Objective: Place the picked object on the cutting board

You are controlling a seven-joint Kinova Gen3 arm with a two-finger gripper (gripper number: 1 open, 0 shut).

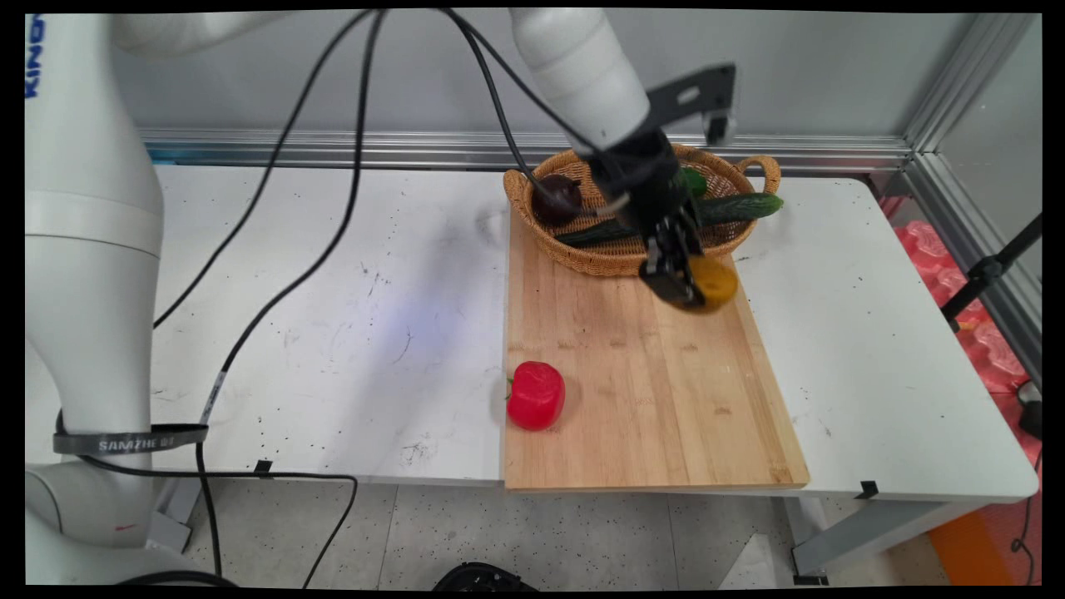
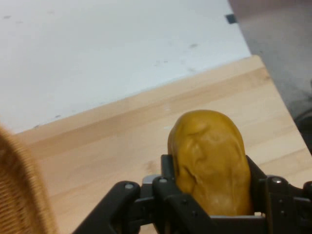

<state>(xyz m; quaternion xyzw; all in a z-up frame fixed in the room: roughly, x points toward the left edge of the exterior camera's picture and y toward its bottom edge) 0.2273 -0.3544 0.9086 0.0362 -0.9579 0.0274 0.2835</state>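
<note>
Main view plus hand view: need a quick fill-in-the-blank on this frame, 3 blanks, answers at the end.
1. The black two-finger gripper is shut on a yellow-brown, lumpy ____-shaped vegetable.
2. The red bell pepper lies at the ____ edge of the long bamboo cutting board in the main view.
3. The long dark green cucumber lies in the round woven wicker ____ at the board's far end.

Missing words: potato; left; basket
</note>
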